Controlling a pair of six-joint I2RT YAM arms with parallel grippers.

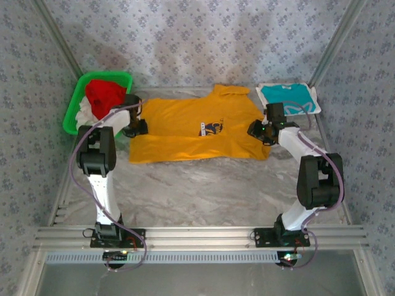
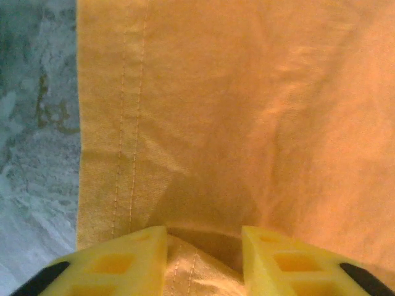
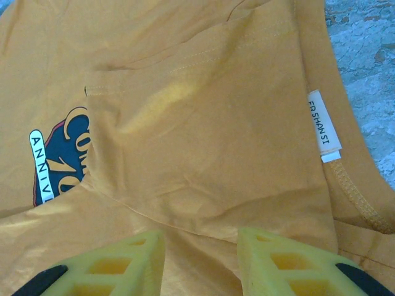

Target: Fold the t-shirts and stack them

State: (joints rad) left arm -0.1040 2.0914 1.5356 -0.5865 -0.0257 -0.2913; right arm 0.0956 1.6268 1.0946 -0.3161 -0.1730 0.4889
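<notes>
Yellow-orange t-shirt (image 1: pixel 185 132) lies flat mid-table, its near edge straight, with bare marble table (image 1: pixel 203 191) open between it and the arm bases. Left gripper (image 1: pixel 133 126) sits on the shirt's left edge by the stitched hem (image 2: pixel 123 123), next to the green basket (image 1: pixel 74 105). Its fingers are a bit apart with cloth bunched between; can't tell if it's pinched. Right gripper (image 1: pixel 262 131) is on the shirt's right edge, fingers also apart over a fold, grip unclear. Teal t-shirt (image 1: pixel 287 95) lies folded at the far right corner. White neck label (image 3: pixel 323 126) reads roughly "FR.SHANSI"; chest print (image 3: pixel 58 157) shows "ANNIV", "Com" and part of a number, the rest covered.
</notes>
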